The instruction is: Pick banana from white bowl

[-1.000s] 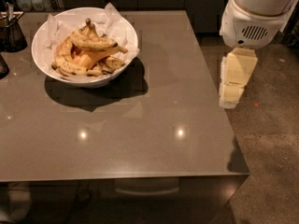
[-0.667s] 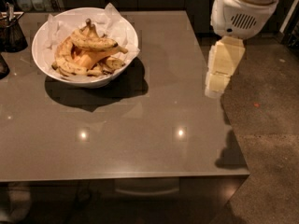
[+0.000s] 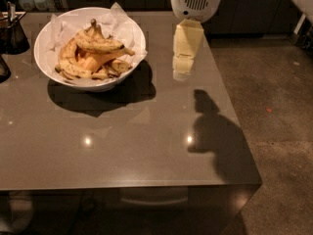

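The white bowl (image 3: 122, 27), lined with crumpled white paper, stands on the grey table at the back left. The whole yellow banana (image 3: 100, 44) with brown speckles lies across the top of the pile in it, its dark stem up at the back. Browner banana pieces and an orange chunk lie under it. My gripper (image 3: 182, 71) hangs from the white arm head above the table, to the right of the bowl and apart from it, pointing down. It holds nothing that I can see.
A dark container with utensils (image 3: 12, 33) stands at the table's back left corner. The grey table (image 3: 122, 151) ends at the right, where the concrete floor (image 3: 279, 121) begins. The arm's shadow falls on the table's right part.
My arm and gripper have moved left, from beyond the table's right edge to over the table, closer to the bowl. The bowl and banana have not moved.
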Robot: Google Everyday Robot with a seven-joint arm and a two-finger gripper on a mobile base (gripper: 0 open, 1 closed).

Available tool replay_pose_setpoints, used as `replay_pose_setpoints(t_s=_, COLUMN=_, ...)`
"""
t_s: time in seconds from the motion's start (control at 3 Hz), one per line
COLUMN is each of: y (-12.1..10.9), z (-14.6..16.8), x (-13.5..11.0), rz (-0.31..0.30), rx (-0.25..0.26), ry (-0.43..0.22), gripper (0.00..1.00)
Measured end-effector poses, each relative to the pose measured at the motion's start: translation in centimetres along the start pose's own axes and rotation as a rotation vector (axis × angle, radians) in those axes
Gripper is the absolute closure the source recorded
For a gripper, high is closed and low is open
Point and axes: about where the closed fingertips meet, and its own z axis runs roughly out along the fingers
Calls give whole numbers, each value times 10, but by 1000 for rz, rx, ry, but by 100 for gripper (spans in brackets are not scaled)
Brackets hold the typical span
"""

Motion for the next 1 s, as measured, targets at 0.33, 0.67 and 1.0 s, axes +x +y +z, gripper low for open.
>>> replay_pose_setpoints(t_s=0.33, y=-5, z=0, x=-12, rz=-12, rx=24, ry=-27, gripper=0)
replay_pose_setpoints(t_s=0.67, y=-11, z=-5, x=-30, rz=-8, rx=52, ry=-71, gripper=0)
replay_pose_setpoints(t_s=1.0, y=-24, z=-13, x=-71, rz=-15, rx=71, ry=-98, gripper=0)
